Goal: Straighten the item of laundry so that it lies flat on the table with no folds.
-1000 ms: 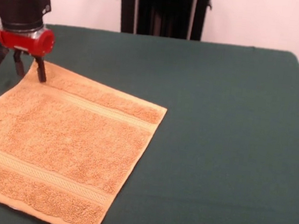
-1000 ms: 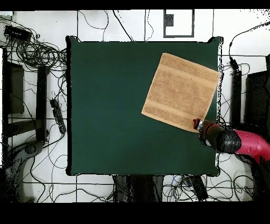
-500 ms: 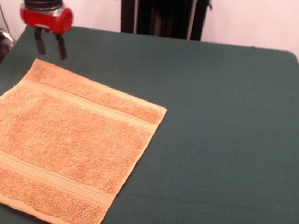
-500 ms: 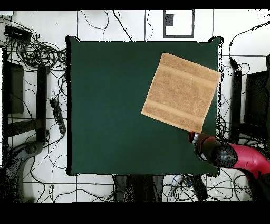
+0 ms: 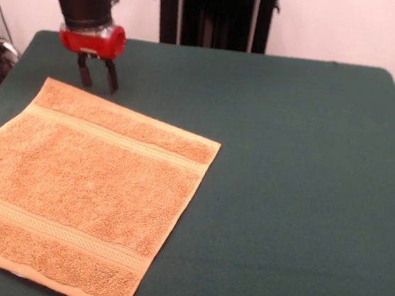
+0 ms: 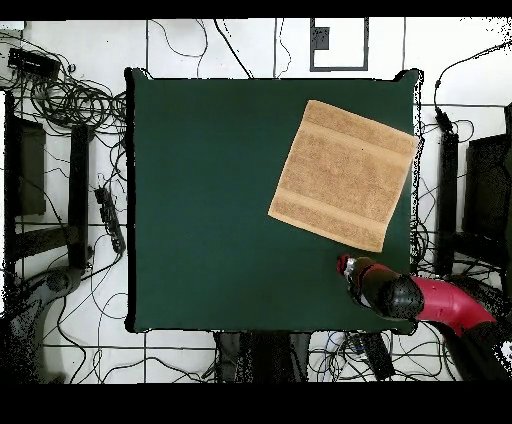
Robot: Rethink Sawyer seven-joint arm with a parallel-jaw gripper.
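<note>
front view: towel (image 5: 82,192) seemingly flat on table (image 5: 301,174); gripper (image 5: 97,79) empty, fingers apart, above table

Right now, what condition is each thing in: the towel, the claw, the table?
towel: spread flat, no folds showing, set askew near one table corner.
claw: open, empty, apart from the towel, just beyond its edge.
table: green cloth smooth, bearing only the towel.
</note>
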